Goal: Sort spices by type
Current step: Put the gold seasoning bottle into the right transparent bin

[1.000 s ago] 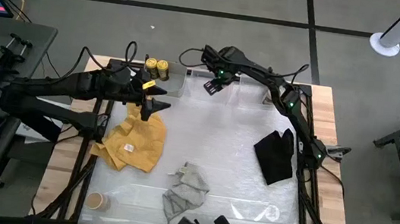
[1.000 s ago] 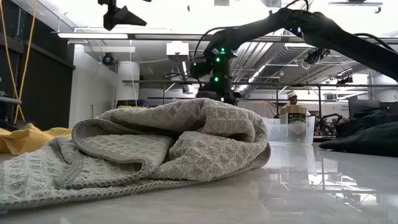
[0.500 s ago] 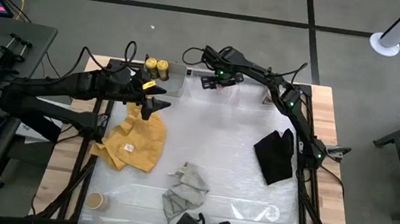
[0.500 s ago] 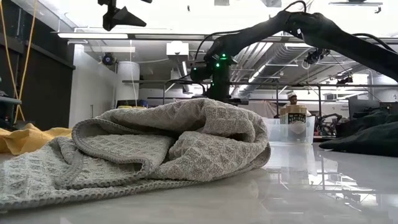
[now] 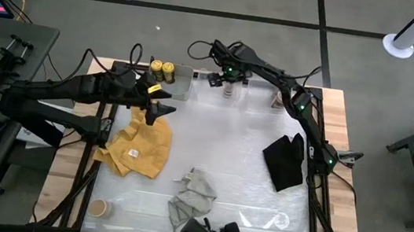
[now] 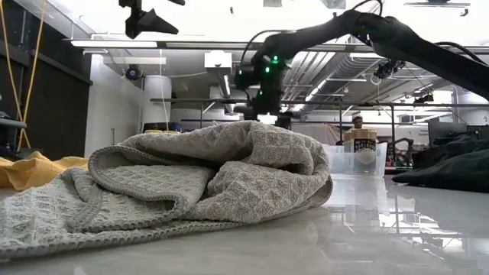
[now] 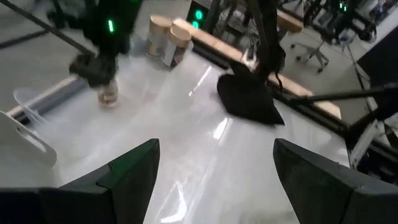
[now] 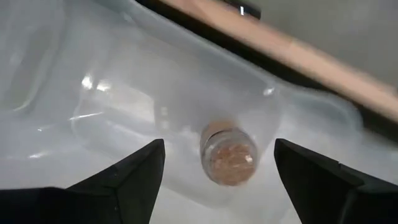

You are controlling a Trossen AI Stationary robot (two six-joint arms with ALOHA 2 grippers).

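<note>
Sorting is looking partway: two gold-topped jars sitting together upper left, right pincer hanging wide open, empty, over a tan jar, one jar waiting lower left.

Claw: the right claw looks down, its two dark fingers spread wide apart and holding nothing.
Jar: a small clear jar of tan-brown spice stands upright between the fingers, touching neither.
Surface: the jar rests in a clear plastic bin on the glossy white bench.
Edge: a wooden bench edge runs beyond the jar.
</note>
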